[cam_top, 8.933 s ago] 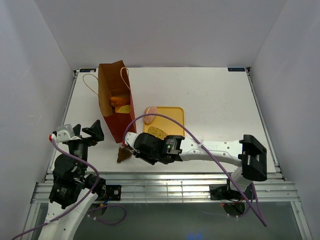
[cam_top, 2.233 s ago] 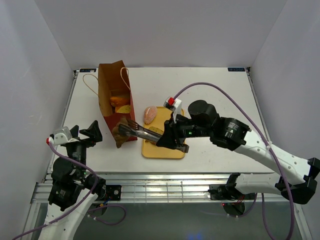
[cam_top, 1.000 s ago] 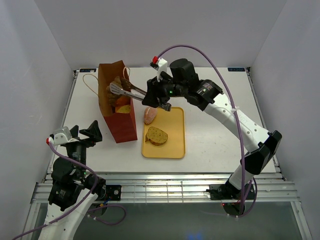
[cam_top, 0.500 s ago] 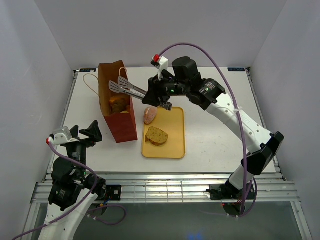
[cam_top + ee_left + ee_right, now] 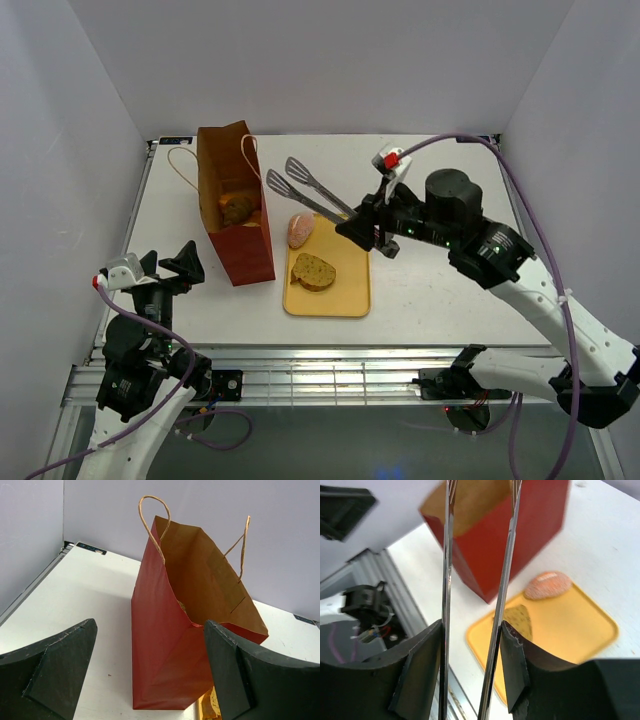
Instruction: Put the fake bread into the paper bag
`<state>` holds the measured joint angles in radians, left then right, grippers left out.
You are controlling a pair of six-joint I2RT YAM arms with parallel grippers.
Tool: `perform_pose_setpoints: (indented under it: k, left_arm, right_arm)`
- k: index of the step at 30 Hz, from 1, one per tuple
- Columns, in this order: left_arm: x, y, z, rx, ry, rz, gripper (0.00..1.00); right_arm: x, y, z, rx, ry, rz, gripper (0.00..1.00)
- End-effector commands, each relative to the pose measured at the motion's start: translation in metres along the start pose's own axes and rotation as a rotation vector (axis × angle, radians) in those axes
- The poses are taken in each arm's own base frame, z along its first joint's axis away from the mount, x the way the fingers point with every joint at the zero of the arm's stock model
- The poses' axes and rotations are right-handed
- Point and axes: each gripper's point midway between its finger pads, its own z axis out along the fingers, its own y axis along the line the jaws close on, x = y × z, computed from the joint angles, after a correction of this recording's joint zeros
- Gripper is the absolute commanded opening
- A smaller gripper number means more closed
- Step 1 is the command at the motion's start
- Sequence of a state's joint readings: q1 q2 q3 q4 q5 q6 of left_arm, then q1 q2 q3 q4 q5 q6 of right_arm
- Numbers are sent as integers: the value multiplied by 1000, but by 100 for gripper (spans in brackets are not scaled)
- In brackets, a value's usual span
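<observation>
Speckled bread slice (image 5: 313, 271) is lying on the yellow tray (image 5: 350, 295); right gripper (image 5: 365, 228) is grasping silver tongs (image 5: 310, 190) near the paper bag (image 5: 245, 255); left gripper (image 5: 170, 263) is gaping.

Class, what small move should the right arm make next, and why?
Probably lower the tongs over the pink roll beside them. The right gripper holds the tongs, their tips spread and empty, while the roll and a speckled slice lie at the yellow tray, outside the paper bag.
</observation>
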<state>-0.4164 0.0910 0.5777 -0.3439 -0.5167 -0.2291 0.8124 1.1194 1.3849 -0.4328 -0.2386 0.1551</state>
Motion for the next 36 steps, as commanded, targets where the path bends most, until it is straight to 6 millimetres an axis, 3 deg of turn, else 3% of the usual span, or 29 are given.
perform_pose_setpoints:
  k: [1, 3, 4, 5, 7, 8, 15, 22, 27, 36]
  left_arm:
    - [5, 1, 2, -10, 20, 12, 98]
    - [5, 1, 2, -10, 19, 11, 98]
    - [6, 1, 2, -9, 22, 13, 98]
    - [6, 0, 2, -8, 23, 14, 98]
    - [7, 0, 3, -7, 28, 16, 98]
    - [8, 0, 3, -6, 29, 17, 98]
    - [10, -2, 5, -1, 40, 22, 98]
    - [10, -3, 5, 2, 40, 22, 98]
    - [10, -3, 5, 7, 39, 22, 98]
    - [9, -5, 4, 16, 35, 18, 98]
  right_arm:
    - [4, -43, -17, 246, -100, -9, 53]
    - [29, -62, -32, 355, -106, 8, 54]
    - [33, -75, -48, 450, -137, 19, 54]
    - [61, -88, -48, 501, -92, 32, 54]
    - [84, -107, -58, 605, -81, 62, 56]
    - [108, -115, -60, 634, -44, 69, 57]
    - [185, -170, -77, 867, 6, 128, 61]
    - [234, -212, -79, 940, 39, 248, 62]
    - [242, -229, -73, 946, 16, 282, 63]
    - [262, -243, -54, 940, 88, 293, 70]
